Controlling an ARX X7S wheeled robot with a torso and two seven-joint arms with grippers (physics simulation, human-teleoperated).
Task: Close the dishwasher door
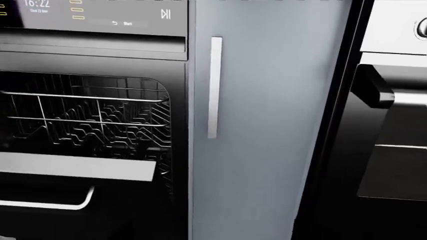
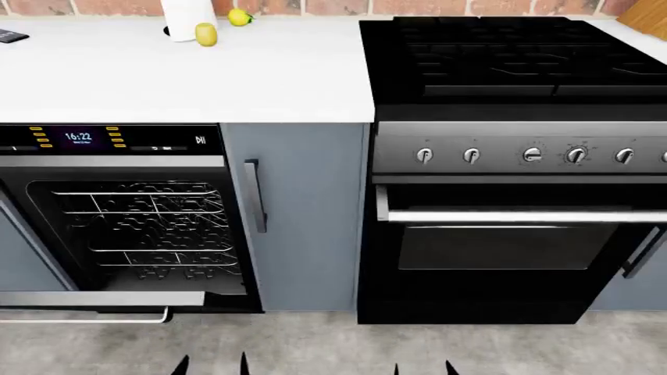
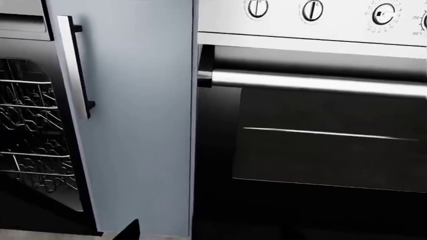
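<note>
The dishwasher door (image 2: 105,298) is swung down and open at the lower left of the head view, showing its silver-grey top strip and thin bar handle (image 2: 89,317). Behind it the wire racks (image 2: 146,226) are exposed under the lit control panel (image 2: 105,139). In the left wrist view the door's strip (image 1: 73,167) and handle (image 1: 47,202) lie below the racks (image 1: 93,115). My left gripper (image 2: 212,366) and right gripper (image 2: 422,367) show only as dark fingertip pairs at the bottom edge, apart and holding nothing, short of the door. One right fingertip (image 3: 127,230) shows in the right wrist view.
A narrow grey-blue cabinet door (image 2: 302,226) with a vertical handle stands between the dishwasher and the black oven (image 2: 501,250). Knobs (image 2: 532,155) and a cooktop (image 2: 501,55) are above the oven. On the white counter (image 2: 187,78) sit yellow fruit (image 2: 206,34) and a white roll (image 2: 187,16).
</note>
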